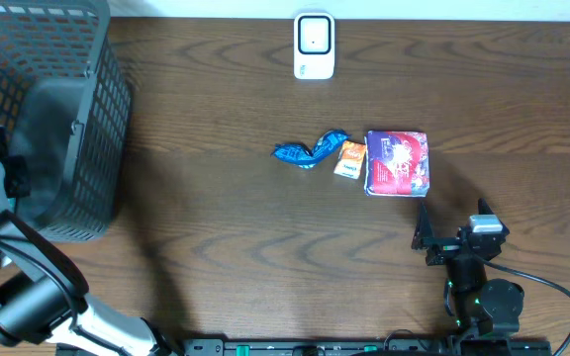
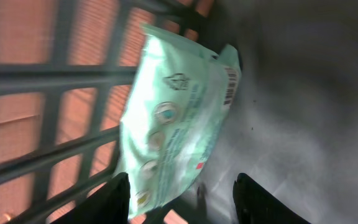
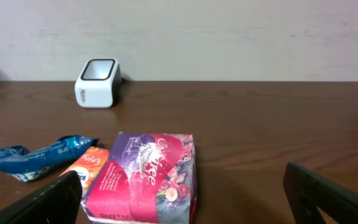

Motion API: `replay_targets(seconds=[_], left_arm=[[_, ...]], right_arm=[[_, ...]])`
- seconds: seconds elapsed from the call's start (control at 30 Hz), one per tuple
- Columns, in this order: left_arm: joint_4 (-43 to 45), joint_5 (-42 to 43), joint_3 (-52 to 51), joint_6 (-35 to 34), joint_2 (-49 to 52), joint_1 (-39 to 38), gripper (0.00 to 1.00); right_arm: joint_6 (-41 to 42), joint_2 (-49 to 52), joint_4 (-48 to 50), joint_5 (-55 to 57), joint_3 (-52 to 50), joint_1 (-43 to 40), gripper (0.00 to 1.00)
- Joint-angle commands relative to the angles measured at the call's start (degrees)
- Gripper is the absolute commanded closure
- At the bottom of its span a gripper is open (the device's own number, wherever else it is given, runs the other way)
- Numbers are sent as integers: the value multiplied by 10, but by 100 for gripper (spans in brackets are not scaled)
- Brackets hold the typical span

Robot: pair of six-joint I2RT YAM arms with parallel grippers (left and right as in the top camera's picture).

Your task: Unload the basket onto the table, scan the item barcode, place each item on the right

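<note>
Inside the dark basket (image 1: pixel 77 59), a pale green packet (image 2: pixel 179 118) lies against the mesh wall, its barcode (image 2: pixel 230 85) facing up. My left gripper (image 2: pixel 182 182) is open just above the packet's lower end; one finger is next to it, the other well apart. The overhead view hides that gripper in the basket. The white scanner (image 1: pixel 314 44) stands at the table's far edge. My right gripper (image 1: pixel 451 222) is open, low over the table, just short of a purple and pink packet (image 3: pixel 145 177).
An orange sachet (image 1: pixel 350 159) and a crumpled blue wrapper (image 1: pixel 308 150) lie left of the purple packet (image 1: pixel 397 162). The basket's mesh walls (image 2: pixel 48 74) close in around the left gripper. A grey liner (image 2: pixel 303 93) covers the basket floor.
</note>
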Motion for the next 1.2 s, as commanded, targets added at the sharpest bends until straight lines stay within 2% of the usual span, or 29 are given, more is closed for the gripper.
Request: replay_targets(seconds=[0.0,0.17,0.27,0.6,0.9,0.93,1.1,1.17], left_arm=[[11,-2,-2,38,22,1,46],[49,-52,-2,45,31,2,46],[59,-54,-2,66,31,2,47],[79,-54,-2,67,34,6,47],[53,-3,-2,45,54,20,47],[50,4,-2,44,54,20,50],[24,59,-2,42,54,19,51],[17,59,-2,38,54,19,57]], right_arm=[[-4,-3,-2,3,-1,-5,1],[-4,-3,-2,3,-1,-5,1],[-4,-3,-2,3,-1,-5,1],[-4,-3,-2,3,-1,-5,1],[-4,-3,-2,3,-1,-5,1],[-4,-3,-2,3,-1,-5,1],[-4,-3,-2,3,-1,-5,1],[-4,-3,-2,3,-1,-5,1]])
